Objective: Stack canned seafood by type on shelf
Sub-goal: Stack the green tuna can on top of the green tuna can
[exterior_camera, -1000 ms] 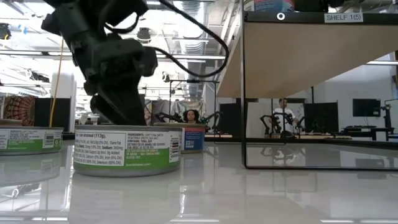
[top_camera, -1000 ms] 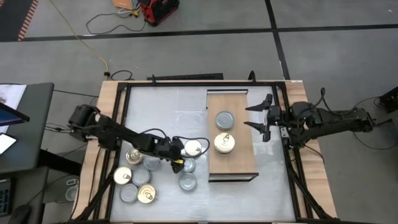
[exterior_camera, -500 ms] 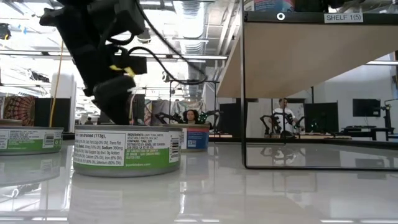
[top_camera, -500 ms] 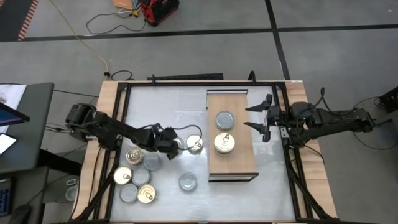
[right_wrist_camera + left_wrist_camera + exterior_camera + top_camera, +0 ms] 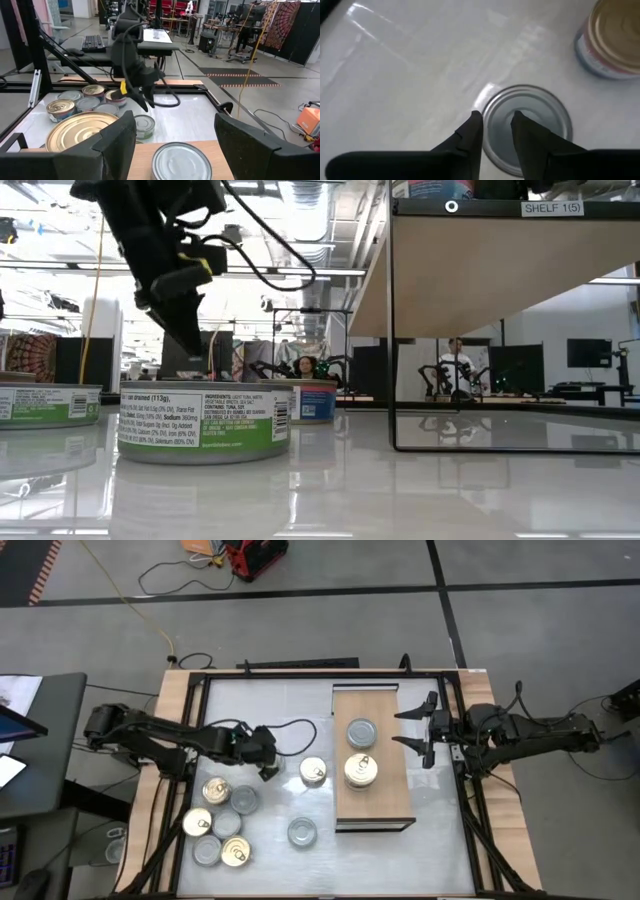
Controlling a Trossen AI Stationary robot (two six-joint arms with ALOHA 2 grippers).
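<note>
Left pincer [image 5: 268, 768] hangs nearly clenched, empty, beside a gold-lidded tin [image 5: 313, 772]. Right pincer [image 5: 418, 727] waits, released, over the shelf [image 5: 390, 802]. Risk: narrowed jaws nudging tins aside.

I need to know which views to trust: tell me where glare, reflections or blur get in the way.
Low view: the glossy tabletop mirrors the nearest tin and the shelf, and the bright room leaves the left arm a dark shape. Left wrist view: white streaks of glare on the table beside the silver-lidded tin. Right wrist view: the near gold lid looks soft.
</note>
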